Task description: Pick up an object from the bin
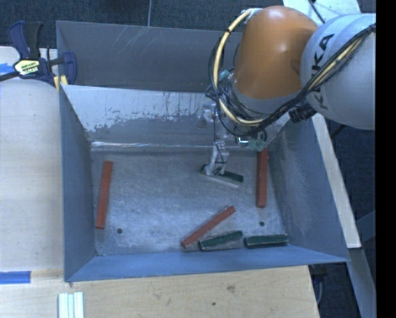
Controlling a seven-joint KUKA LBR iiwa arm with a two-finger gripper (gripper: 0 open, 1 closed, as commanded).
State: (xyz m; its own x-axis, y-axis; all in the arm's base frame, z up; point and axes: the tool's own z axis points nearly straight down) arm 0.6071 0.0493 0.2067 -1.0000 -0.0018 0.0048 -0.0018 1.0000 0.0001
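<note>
My gripper (215, 169) sits low in the upper middle of the bin (78, 177), at the left end of a short dark green stick (232, 177). I cannot tell whether my grip is closed.

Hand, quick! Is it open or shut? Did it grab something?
Hand: cannot be told if open or closed. It is down low, right at the left end of a dark green stick; a grip on it cannot be seen.
</note>
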